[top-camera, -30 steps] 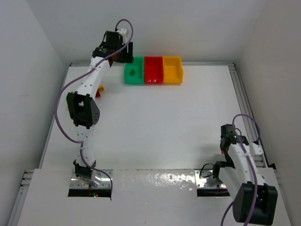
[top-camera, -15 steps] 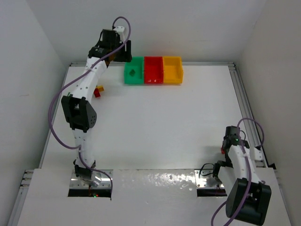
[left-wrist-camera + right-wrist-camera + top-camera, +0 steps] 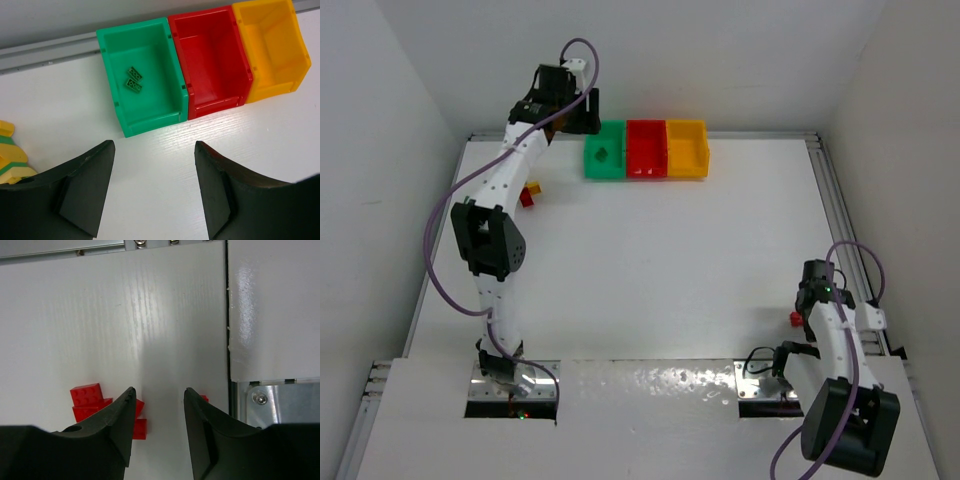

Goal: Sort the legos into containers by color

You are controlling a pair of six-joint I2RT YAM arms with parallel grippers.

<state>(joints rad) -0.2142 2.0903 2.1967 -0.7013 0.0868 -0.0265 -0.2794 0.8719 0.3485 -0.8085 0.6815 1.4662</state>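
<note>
Holding left pincer [image 3: 154, 150] wide and empty above counter [image 3: 165, 165], near three bins side by side: green bin [image 3: 155, 100], red bin [image 3: 210, 60], yellow bin [image 3: 270, 45]. Two green bricks [image 3: 133, 86] inside green bin. Right pincer [image 3: 159, 392] narrowly parted, gripping nothing, over at least three red bricks [image 3: 89, 399] by counter's right edge.

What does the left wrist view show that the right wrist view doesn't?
Left wrist only: green bin holding two green bricks, red bin, yellow bin, yellow bricks at the left edge. Right wrist only: red bricks lying beside the right gripper. Both: white table; an open and empty gripper.
</note>
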